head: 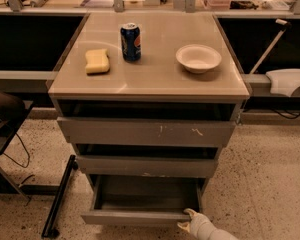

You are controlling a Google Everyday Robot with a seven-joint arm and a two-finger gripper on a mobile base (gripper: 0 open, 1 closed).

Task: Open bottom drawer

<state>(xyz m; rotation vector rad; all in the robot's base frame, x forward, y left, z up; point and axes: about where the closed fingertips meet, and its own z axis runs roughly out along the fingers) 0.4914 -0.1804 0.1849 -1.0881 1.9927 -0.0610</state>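
Since gripper [186, 220] pinches bottom drawer [135, 218] at its front's right end, I pull straight out, slowly, avoiding skew.

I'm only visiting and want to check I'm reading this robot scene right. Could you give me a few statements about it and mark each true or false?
1. The bottom drawer is pulled out further than the middle drawer above it. True.
2. The hand is at the left end of the bottom drawer's front. False: it is at the right end.
3. A blue can stands upright on the cabinet top. True.
4. The yellow sponge lies inside the white bowl. False: it lies on the cabinet top, left of the can, apart from the bowl.
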